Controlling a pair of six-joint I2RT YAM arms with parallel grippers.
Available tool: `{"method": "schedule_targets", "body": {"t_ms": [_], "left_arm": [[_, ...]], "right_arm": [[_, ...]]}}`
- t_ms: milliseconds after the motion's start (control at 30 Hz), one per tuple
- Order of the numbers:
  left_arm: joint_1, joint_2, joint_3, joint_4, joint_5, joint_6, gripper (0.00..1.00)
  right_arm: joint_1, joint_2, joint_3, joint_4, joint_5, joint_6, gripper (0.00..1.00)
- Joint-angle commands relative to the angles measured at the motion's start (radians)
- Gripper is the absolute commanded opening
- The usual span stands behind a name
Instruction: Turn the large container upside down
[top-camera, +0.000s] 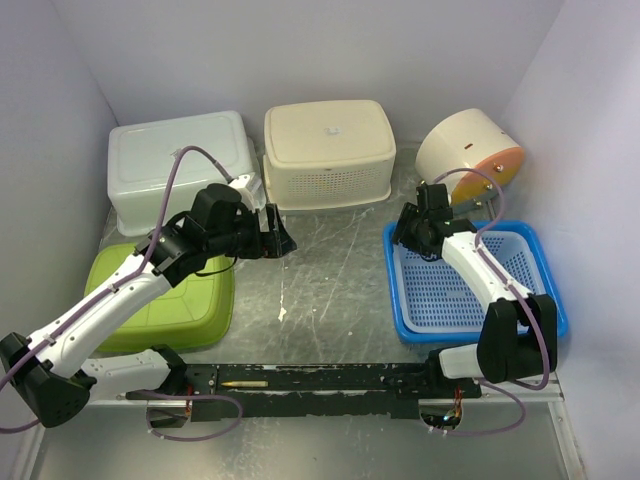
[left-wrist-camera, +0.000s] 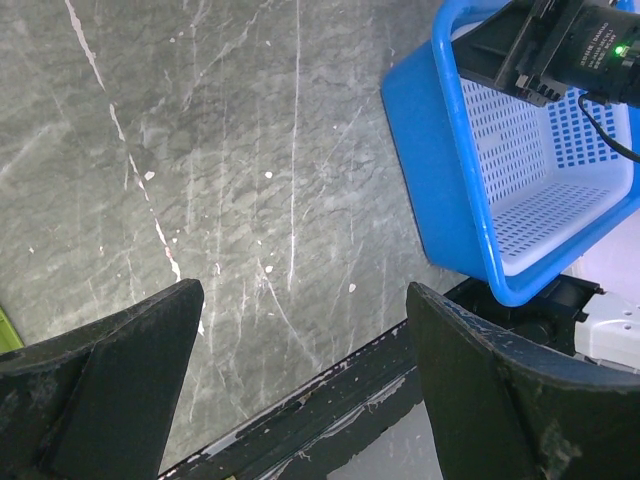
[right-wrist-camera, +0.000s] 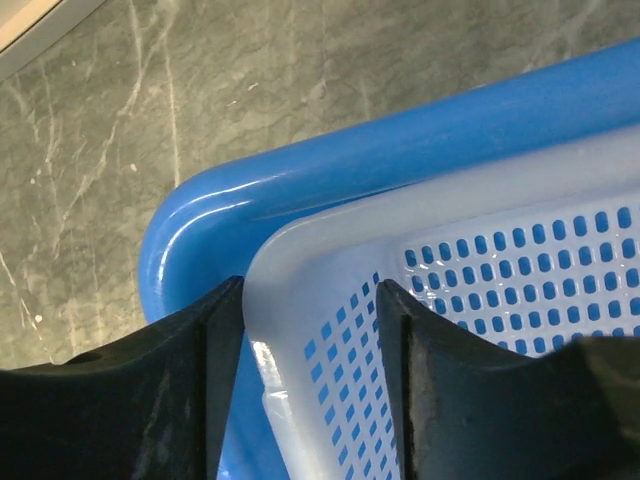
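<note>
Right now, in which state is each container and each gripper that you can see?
White plastic tub: upside down.
Cream perforated basket: upside down.
Green plastic basin: upside down.
Round cream container with orange end: on its side.
Blue plastic basket: upright, white perforated liner nested inside.
Left gripper: open, empty.
Right gripper: astride the liner's rim, grip unclear.

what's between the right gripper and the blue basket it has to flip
The white mesh basket. The right gripper is at the blue basket's corner, straddling the white mesh basket's rim there. A white mesh basket sits nested inside the blue one.
</note>
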Motion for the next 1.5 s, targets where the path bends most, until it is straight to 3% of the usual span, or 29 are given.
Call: {"method": "schedule_targets", "body": {"t_ms": [0, 267, 400, 633, 1000, 1233, 1467], "left_arm": [[-0.008, -0.019, -0.009, 0.018, 0.001, 0.002, 0.94], [-0.009, -0.026, -0.01, 0.018, -0.001, -0.002, 0.94], [-0.009, -0.031, -0.006, 0.012, -0.004, 0.002, 0.94], [-0.009, -0.032, 0.024, -0.011, -0.03, 0.022, 0.94], [-0.009, -0.03, 0.081, -0.03, -0.043, 0.029, 0.97], [-0.008, -0.046, 0.16, -0.081, -0.085, 0.04, 0.97], [-0.008, -0.075, 0.36, -0.187, -0.212, 0.043, 0.97]], "right_arm": [[-0.001, -0.002, -0.014, -0.013, 0.007, -0.038, 0.49], [-0.001, -0.089, 0.103, -0.086, -0.051, -0.026, 0.09], [0.0, -0.153, 0.183, -0.155, -0.063, -0.007, 0.0], [-0.001, -0.243, 0.395, -0.315, -0.122, 0.005, 0.0], [-0.001, -0.224, 0.913, -0.487, -0.183, 0.023, 0.0], [0.0, -0.195, 1.068, -0.422, -0.344, 0.071, 0.0], [-0.002, -0.161, 1.103, -0.194, -0.606, 0.196, 0.0]]}}
